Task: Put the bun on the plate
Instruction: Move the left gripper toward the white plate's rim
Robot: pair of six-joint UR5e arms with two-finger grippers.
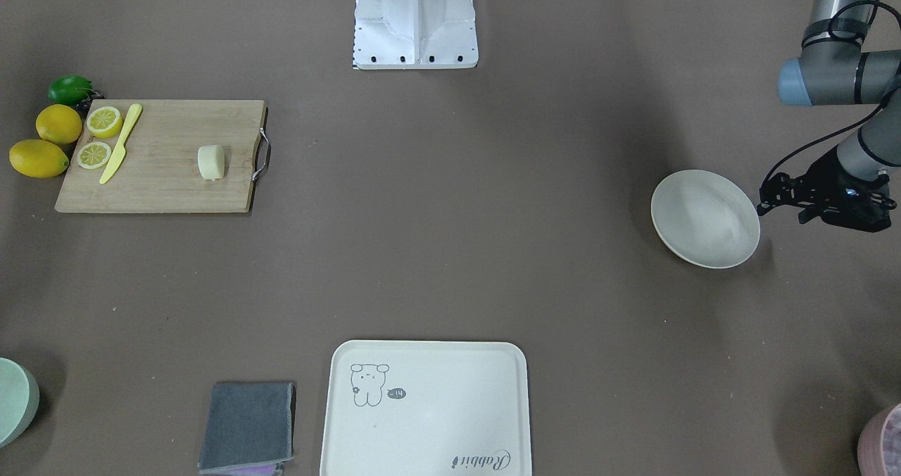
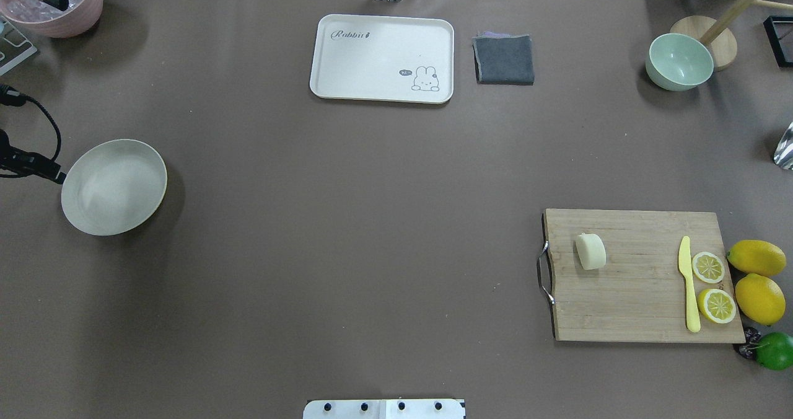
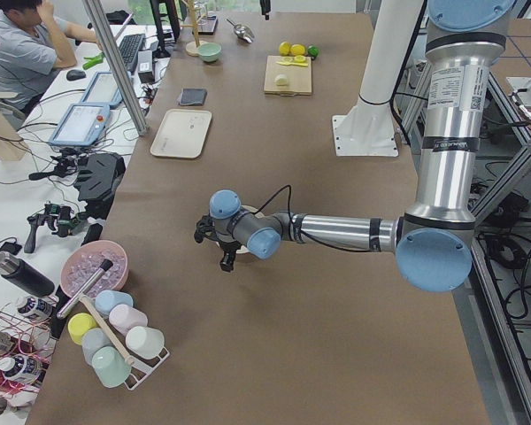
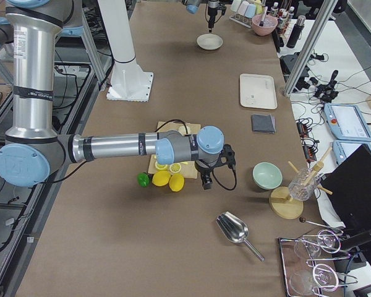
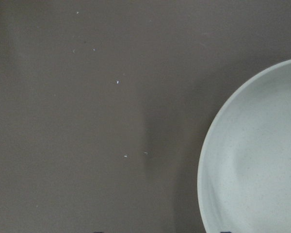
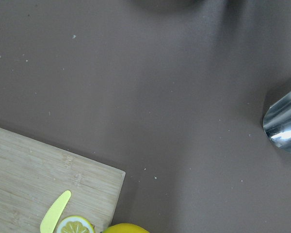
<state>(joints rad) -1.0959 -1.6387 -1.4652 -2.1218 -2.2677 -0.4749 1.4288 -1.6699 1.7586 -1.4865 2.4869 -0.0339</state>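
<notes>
While the bun (image 1: pixel 211 163) lies on the wooden cutting board (image 1: pixel 162 180), near the end with the metal handle, the plate (image 1: pixel 704 219) sits well apart from it on the opposite side of the brown table (image 1: pixel 450 251). The plate holds nothing. The bun rests on its own, clear of the other items on the board: a yellow knife (image 1: pixel 121 143) and two lemon slices (image 1: pixel 104 121) at the far end. Two whole lemons (image 1: pixel 59 124) and a lime (image 1: pixel 70 90) lie on the table just beside that end.

The left gripper (image 1: pixel 783 203) hangs just beside the plate's outer rim, on the side away from the board, not touching it. Its wrist view shows only table surface and an arc of the plate. Its fingers are apart.

The right gripper (image 4: pixel 205 182) appears only in the two side views, above the table just past the lemons. Its fingers are wide open. Its wrist view takes in a corner of the board, the knife tip, one slice and a metal scoop (image 6: pixel 283 124).

A cream tray (image 1: pixel 436 420) with a cartoon drawing and a folded grey cloth (image 1: pixel 248 427) lie at the operators' edge.
</notes>
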